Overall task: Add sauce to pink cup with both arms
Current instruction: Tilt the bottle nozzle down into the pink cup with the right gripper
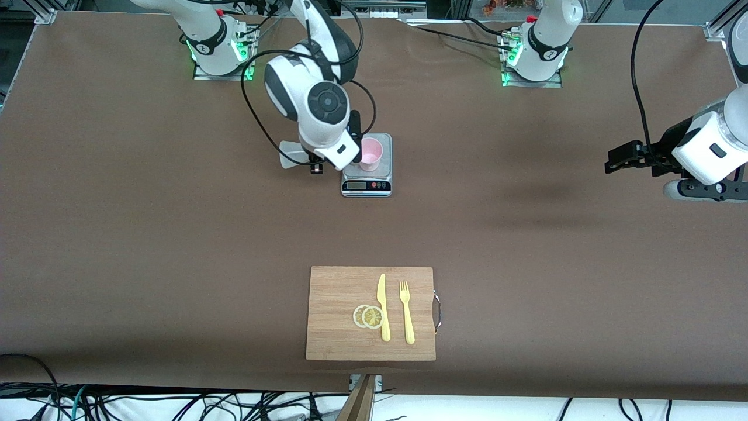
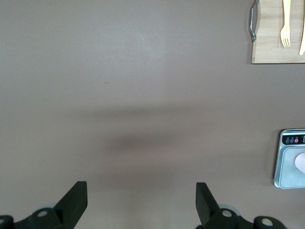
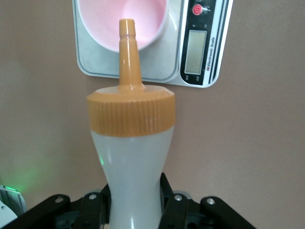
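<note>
The pink cup [image 1: 370, 153] stands on a small kitchen scale [image 1: 366, 186] toward the right arm's end of the table. My right gripper [image 3: 133, 191] is shut on the sauce bottle [image 3: 131, 152], a whitish squeeze bottle with an orange nozzle cap [image 3: 127, 52]. The nozzle tip points at the rim of the pink cup [image 3: 143, 19], and no sauce shows coming out. In the front view the right arm's wrist [image 1: 327, 126] hides the bottle beside the cup. My left gripper [image 1: 613, 161] is open and empty over bare table at the left arm's end, and it also shows in the left wrist view [image 2: 141, 195].
A wooden cutting board [image 1: 333, 292] lies near the front camera's edge of the table. On it are two lemon slices [image 1: 368, 316], a yellow knife [image 1: 383, 307] and a yellow fork [image 1: 406, 313]. A black cable [image 1: 257, 117] loops beside the right arm.
</note>
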